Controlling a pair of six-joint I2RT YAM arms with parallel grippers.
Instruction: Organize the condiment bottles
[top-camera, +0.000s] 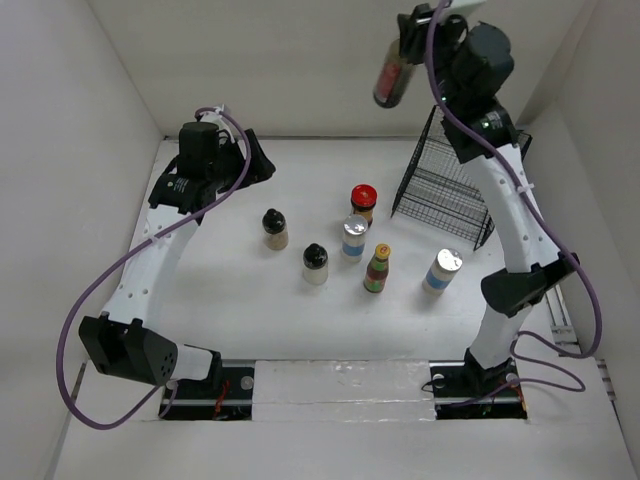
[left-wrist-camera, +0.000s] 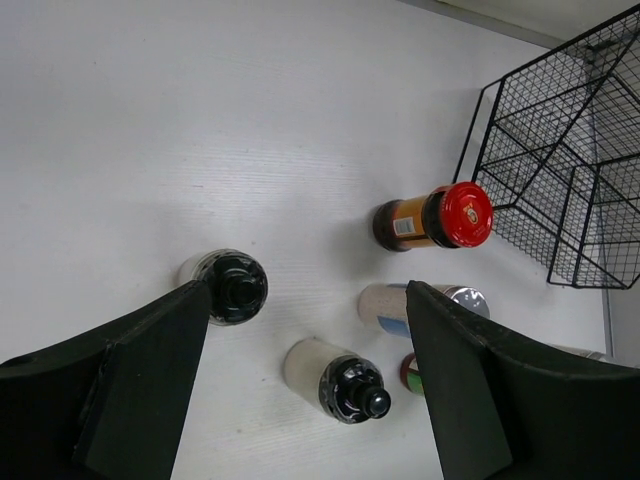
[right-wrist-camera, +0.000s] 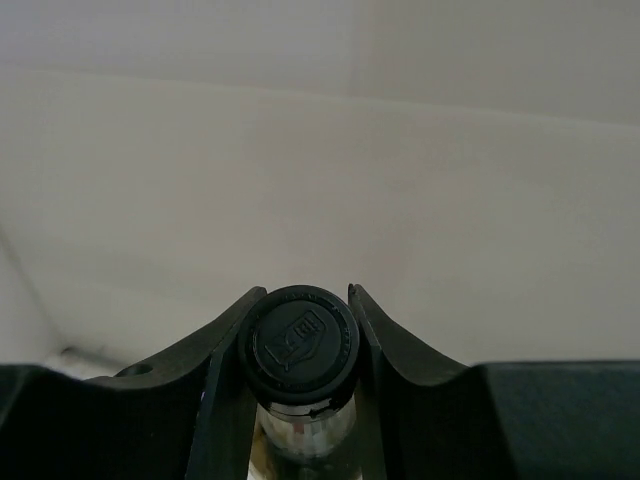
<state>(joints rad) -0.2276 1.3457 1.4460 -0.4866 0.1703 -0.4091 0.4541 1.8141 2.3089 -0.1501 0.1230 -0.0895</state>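
My right gripper (top-camera: 408, 38) is raised high at the back right and is shut on the tall dark black-capped bottle (top-camera: 391, 75). The right wrist view shows its black cap (right-wrist-camera: 300, 345) pinched between the fingers of that gripper (right-wrist-camera: 305, 292). My left gripper (top-camera: 256, 160) is open and empty above the back left. On the table stand two black-capped shakers (top-camera: 275, 229) (top-camera: 315, 263), a red-lidded jar (top-camera: 363, 201), two silver-lidded blue-labelled jars (top-camera: 354, 238) (top-camera: 442, 271) and a yellow-capped red-green bottle (top-camera: 378, 268). The left wrist view, with the open left gripper (left-wrist-camera: 308, 300), shows the shakers (left-wrist-camera: 232, 286) (left-wrist-camera: 340, 378), red-lidded jar (left-wrist-camera: 435, 217) and one silver-lidded jar (left-wrist-camera: 395, 305).
A black wire basket (top-camera: 445, 190) stands at the back right, just right of the red-lidded jar; it also shows in the left wrist view (left-wrist-camera: 560, 170). White walls enclose the table on the left, back and right.
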